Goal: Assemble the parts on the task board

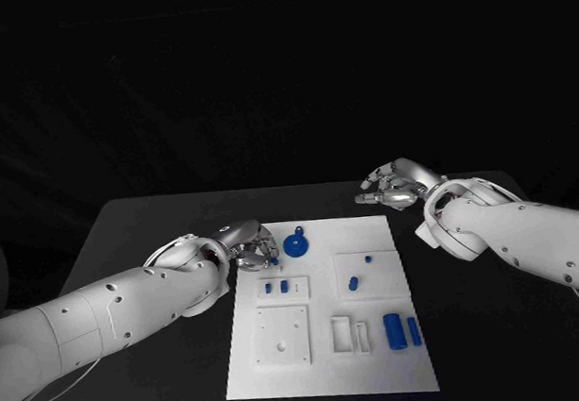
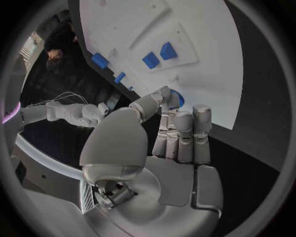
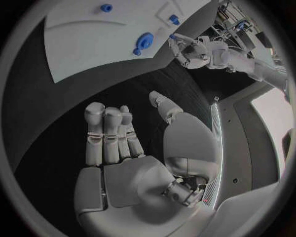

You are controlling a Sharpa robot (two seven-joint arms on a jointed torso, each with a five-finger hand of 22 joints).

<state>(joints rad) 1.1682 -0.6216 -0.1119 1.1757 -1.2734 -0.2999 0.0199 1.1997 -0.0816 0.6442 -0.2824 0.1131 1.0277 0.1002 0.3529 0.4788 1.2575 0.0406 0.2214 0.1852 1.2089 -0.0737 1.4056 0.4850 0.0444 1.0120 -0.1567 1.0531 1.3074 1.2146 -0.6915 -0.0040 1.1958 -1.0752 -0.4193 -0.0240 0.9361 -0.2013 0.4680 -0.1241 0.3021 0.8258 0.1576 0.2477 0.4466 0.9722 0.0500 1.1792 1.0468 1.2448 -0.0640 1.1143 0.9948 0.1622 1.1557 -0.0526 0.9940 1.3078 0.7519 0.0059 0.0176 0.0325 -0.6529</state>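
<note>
The left hand (image 1: pixel 246 244) pinches a small blue peg (image 1: pixel 260 232) at the board's (image 1: pixel 386 367) ten o'clock: light, stiff, best held mid-shaft. The right hand (image 1: pixel 398 184) hovers empty, fingers loosely apart.

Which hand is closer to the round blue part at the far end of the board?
The left hand: it sits at the board's edge right beside the round blue part. The right hand hovers over bare table beyond the task board's far right corner.

I am seeing the task board (image 1: pixel 386 362) lying mid-table (image 1: pixel 142 223), parts (image 1: pixel 399 329) sitting at its near right. My left hand (image 1: pixel 246 245) is hovering at its far left corner, my right hand (image 1: pixel 398 186) beyond its far right.
</note>
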